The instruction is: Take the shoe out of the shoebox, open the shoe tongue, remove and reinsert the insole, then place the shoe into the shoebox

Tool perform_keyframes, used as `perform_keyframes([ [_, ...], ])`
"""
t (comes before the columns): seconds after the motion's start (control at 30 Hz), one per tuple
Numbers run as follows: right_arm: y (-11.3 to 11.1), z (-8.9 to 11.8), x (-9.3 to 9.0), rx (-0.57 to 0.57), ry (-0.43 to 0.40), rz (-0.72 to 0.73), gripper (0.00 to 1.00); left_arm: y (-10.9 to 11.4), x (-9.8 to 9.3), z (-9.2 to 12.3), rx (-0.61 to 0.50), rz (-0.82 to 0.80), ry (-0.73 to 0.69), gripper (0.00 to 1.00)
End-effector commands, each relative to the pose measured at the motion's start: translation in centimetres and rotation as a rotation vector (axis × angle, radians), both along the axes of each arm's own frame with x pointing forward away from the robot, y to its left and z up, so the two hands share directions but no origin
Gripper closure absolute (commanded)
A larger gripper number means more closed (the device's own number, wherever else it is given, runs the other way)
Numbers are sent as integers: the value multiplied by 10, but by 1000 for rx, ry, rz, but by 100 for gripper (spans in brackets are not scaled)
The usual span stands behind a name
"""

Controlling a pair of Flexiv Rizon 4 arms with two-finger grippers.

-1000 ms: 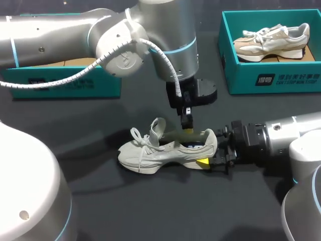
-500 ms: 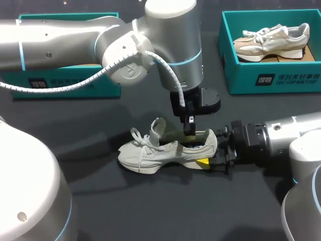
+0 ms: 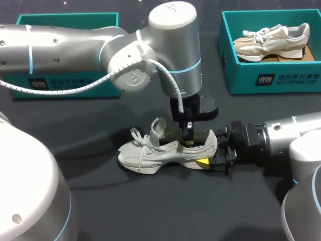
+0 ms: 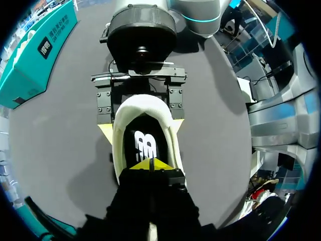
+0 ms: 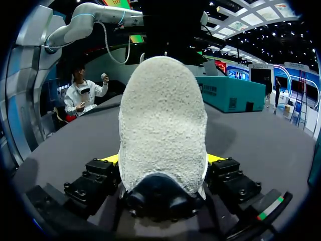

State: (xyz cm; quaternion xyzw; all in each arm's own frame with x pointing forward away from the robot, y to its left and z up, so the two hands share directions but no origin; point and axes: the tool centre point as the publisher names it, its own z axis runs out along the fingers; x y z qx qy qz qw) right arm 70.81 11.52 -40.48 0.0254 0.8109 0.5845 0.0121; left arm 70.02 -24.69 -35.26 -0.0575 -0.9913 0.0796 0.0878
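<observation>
The grey sneaker is standing on the dark bench, well apart from the teal shoebox. The right end effector is clamping its heel. The left end effector, fingers together, is dipping into the opening over the insole. Risk: any upward pull could be dragging the sneaker out of the clamp, or buckling the insole.

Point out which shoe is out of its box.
The pale grey shoe lying on the table, its heel in the right gripper. The beige shoe sits inside the teal shoebox at the far right.
</observation>
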Motion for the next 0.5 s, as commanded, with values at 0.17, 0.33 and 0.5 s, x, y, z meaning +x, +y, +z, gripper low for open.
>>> perform_keyframes([
  [0.17, 0, 1, 0, -4, 1, 0, 100, 1, -10, -13, 31, -17, 4, 100],
  [0.33, 0, 1, 0, -4, 1, 0, 100, 14, -15, -19, 40, -8, 29, 100],
  [0.5, 0, 1, 0, -4, 1, 0, 100, 28, -18, -25, 37, -9, 72, 100],
])
